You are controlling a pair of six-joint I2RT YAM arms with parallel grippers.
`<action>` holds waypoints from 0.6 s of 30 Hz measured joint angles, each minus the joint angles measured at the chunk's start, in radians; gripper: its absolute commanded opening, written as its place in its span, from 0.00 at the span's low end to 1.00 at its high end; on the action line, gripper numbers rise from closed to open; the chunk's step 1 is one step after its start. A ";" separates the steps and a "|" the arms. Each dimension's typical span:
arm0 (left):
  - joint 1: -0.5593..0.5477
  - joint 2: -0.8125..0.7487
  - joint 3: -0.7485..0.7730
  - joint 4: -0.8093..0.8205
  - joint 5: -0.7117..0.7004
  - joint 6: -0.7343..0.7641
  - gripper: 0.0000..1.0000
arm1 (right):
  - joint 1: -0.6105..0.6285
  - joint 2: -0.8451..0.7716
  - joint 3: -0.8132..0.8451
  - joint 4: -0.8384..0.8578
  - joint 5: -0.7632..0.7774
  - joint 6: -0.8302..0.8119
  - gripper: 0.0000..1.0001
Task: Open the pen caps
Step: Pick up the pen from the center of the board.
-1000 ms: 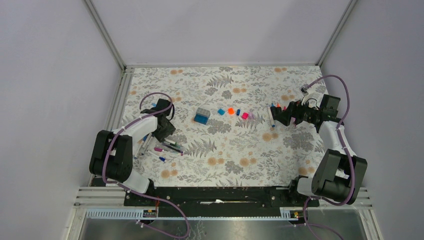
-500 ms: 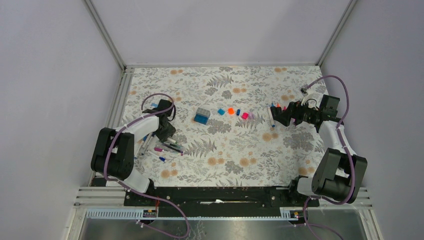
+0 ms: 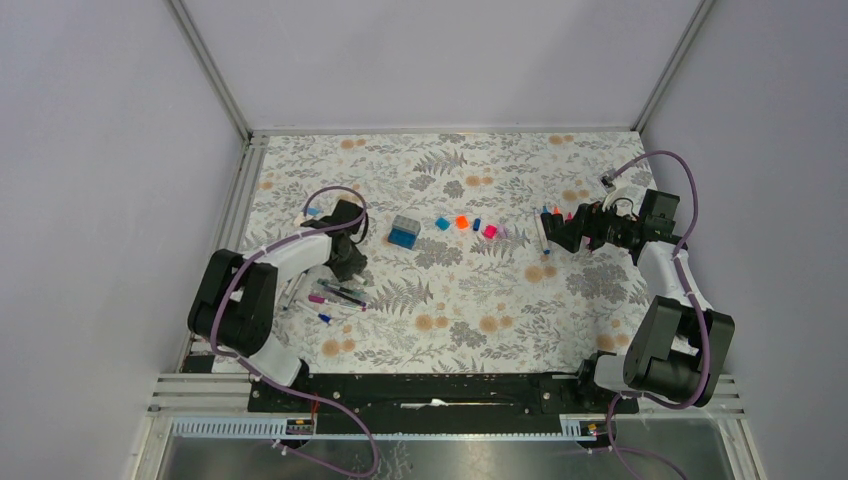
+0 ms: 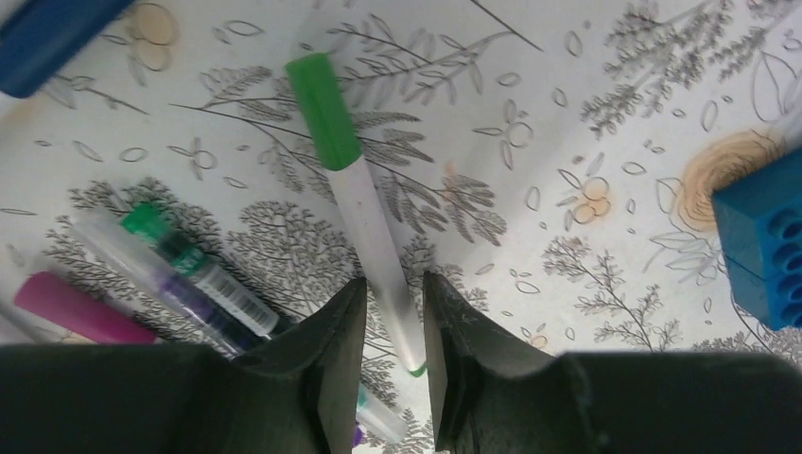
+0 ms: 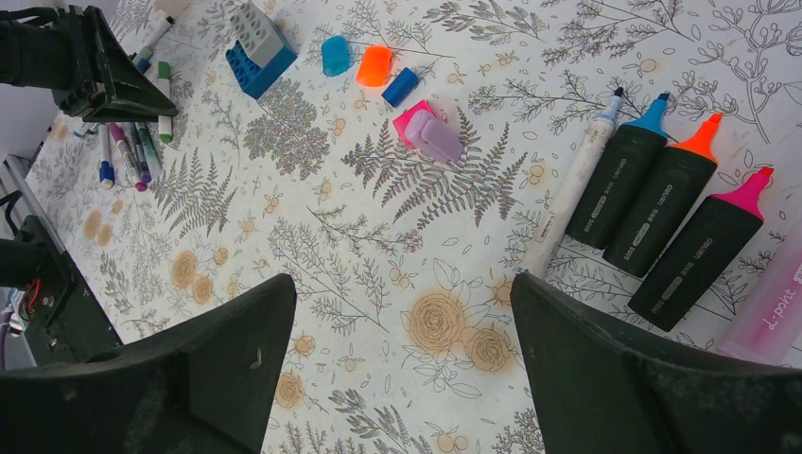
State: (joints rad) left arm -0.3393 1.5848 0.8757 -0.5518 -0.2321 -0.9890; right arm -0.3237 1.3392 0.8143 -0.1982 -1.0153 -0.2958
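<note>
From above, we see the left gripper (image 3: 350, 265) low over a heap of pens (image 3: 335, 293) at eight o'clock on the table (image 3: 480, 300). The right gripper (image 3: 553, 235) hovers at three o'clock. Between them lie a blue cap (image 3: 442, 223), an orange cap (image 3: 461, 222), a dark blue cap (image 3: 477, 223) and a pink cap (image 3: 490, 231), with a blue block (image 3: 404, 232) at their nine o'clock.

At the left wrist, the fingers (image 4: 345, 322) stand close together astride a white pen (image 4: 378, 236). Its green cap (image 4: 324, 111) is on and points to eleven o'clock (we cannot tell whether the fingers actually pinch the barrel).

At the right wrist, the jaws are spread wide with nothing between them. The loose caps lie toward twelve o'clock, a lilac cap (image 5: 435, 137) touching the pink one. Three uncapped black highlighters (image 5: 667, 194) lie at two o'clock.
</note>
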 measured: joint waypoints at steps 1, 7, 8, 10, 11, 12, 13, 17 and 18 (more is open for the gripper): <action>-0.011 0.004 0.003 0.006 0.003 0.002 0.30 | 0.000 0.000 0.000 0.000 0.000 0.000 0.91; -0.068 0.056 0.057 0.008 0.012 0.024 0.18 | 0.000 0.000 0.000 -0.003 0.000 -0.001 0.91; -0.079 0.068 0.070 0.007 0.011 0.030 0.14 | 0.000 0.000 0.000 -0.003 0.000 -0.001 0.91; -0.097 0.086 0.090 0.010 0.012 0.040 0.08 | 0.000 0.000 0.001 -0.003 0.000 -0.003 0.91; -0.106 0.093 0.098 0.013 0.012 0.048 0.06 | 0.000 0.000 0.001 -0.003 0.000 -0.003 0.91; -0.112 0.096 0.101 0.016 0.011 0.051 0.05 | 0.000 0.000 0.002 -0.003 0.000 -0.004 0.91; -0.119 0.100 0.105 0.017 0.011 0.058 0.03 | 0.000 0.000 0.002 -0.003 0.000 -0.004 0.91; -0.138 0.103 0.111 0.018 0.007 0.078 0.00 | 0.000 0.000 0.002 -0.003 -0.001 -0.004 0.93; -0.145 0.105 0.115 0.016 0.006 0.084 0.00 | 0.000 0.000 0.002 -0.004 -0.003 -0.003 0.93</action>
State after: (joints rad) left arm -0.4839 1.6901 0.9905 -0.5358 -0.2256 -0.9047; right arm -0.3237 1.3392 0.8158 -0.2020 -1.0180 -0.2993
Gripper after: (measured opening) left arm 0.100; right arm 0.919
